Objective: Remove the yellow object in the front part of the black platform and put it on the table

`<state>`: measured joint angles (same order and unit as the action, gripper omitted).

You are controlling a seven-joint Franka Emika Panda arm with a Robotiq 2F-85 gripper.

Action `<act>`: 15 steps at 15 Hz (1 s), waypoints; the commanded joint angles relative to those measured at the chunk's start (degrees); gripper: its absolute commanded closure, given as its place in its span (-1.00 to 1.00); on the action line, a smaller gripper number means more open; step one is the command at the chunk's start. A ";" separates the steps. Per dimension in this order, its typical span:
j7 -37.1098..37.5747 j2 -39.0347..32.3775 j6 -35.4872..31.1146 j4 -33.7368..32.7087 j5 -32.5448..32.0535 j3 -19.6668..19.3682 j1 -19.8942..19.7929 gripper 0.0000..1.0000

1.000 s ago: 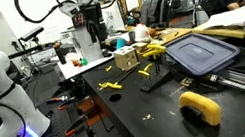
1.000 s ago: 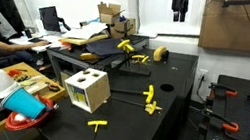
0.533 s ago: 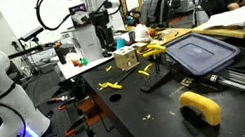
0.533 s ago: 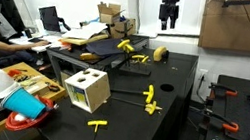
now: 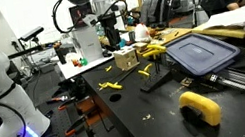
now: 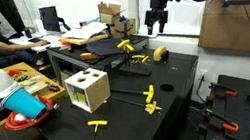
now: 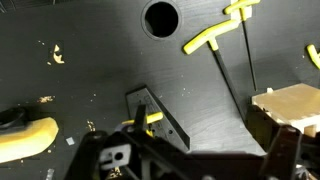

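1. So, the gripper [image 6: 153,24] hangs high above the table [image 6: 175,108]. Its jaws are spread wide with nothing between them.
2. In the wrist view, the black platform [image 7: 165,118] lies flat on the table well below the jaws, closer to one finger than the other.
3. The yellow piece [image 7: 150,122] sits on the end of the platform nearest the jaws and is partly hidden by the gripper body.
4. A wooden box [image 7: 285,108] shows by the opposite finger. A yellow T piece [image 7: 215,40] lies further out past the jaws.
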<state>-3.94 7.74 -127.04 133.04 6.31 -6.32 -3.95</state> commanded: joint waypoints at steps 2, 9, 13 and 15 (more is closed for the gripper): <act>5.88 -5.05 -1.76 -5.48 1.08 1.84 0.48 -1.00; 19.26 -13.19 -5.00 -15.15 -0.07 3.05 0.77 -1.00; 26.05 -17.95 -5.18 -21.59 -1.78 2.73 1.80 -1.00; 28.66 -20.12 -3.71 -24.66 -1.84 2.64 2.33 -1.00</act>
<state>20.17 -8.84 -132.42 113.61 5.29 -3.41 -2.56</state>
